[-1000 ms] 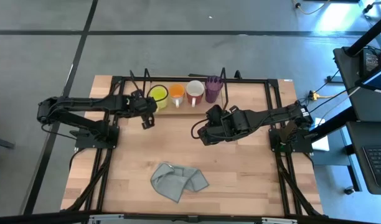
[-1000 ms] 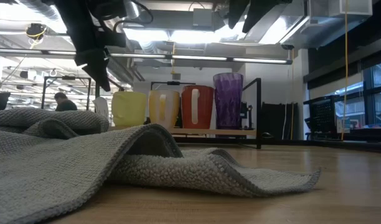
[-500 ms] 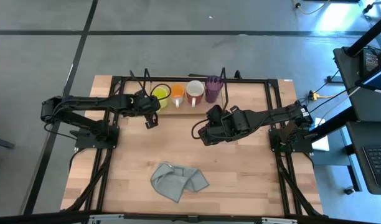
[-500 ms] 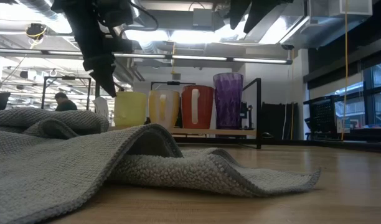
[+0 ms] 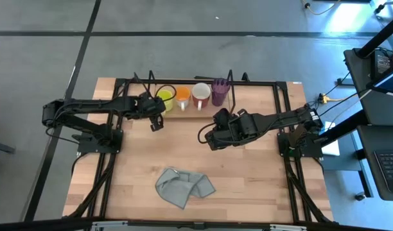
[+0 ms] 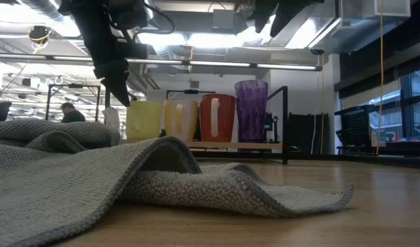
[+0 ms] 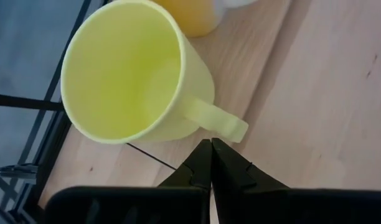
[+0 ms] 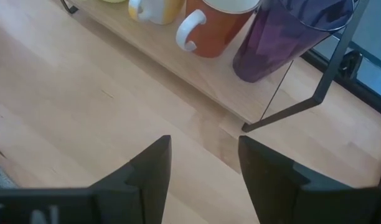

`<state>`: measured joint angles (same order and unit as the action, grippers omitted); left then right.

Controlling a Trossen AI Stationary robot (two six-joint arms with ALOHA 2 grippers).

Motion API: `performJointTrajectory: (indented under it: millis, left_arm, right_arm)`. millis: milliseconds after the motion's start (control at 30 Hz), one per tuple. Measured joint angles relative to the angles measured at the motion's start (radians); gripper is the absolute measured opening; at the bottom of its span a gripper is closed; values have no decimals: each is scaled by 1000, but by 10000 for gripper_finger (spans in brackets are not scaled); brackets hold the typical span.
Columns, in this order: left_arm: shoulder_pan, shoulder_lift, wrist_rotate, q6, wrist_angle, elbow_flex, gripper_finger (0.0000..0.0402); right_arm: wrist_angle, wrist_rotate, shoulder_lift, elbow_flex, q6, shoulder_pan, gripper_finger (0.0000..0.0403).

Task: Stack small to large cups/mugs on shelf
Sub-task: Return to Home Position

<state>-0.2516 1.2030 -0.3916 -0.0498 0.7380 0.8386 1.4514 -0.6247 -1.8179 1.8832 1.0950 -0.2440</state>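
- Jaws on the left gripper [image 7: 210,147] are pressed together and hold nothing; their tips sit just beside the handle of the yellow-green mug [image 7: 134,74], apart from it as far as the wrist view shows.
- Jaws on the right gripper [image 8: 203,168] are partly open and empty, hanging over bare table [image 5: 248,173] in front of the shelf [image 8: 223,88], near its tumbler end.
- Cups, 4 of them, stand upright in 1 row on the shelf's wooden base: the yellow-green mug at the left arm's end, then the orange mug [image 5: 182,96], the red mug with the white inside [image 5: 200,95], and the purple tumbler [image 5: 219,91] next to the end post.
- Seen level from the low camera, the row climbs in height from the yellow-green mug to the tumbler (so small to large looks met).
- A grey cloth [image 5: 183,186] lies crumpled on the near half of the table, well apart from the shelf.
- My reading: the lining-up is done, with no cup left on the table. What remains is for both arms to draw clear, the left taking care not to knock the mug handle at its tips.
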Motion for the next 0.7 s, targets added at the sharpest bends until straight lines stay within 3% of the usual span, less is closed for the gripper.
performJointTrajectory:
  millis: [367,700]
  left_arm:
    - [-9,0,0,-20,5,0,1]
    - [125,-69,10,-203,14,29,6]
  right_arm:
    - [13,23,0,0,0,0,188]
    - [10,64,0,3,-2,-3,188]
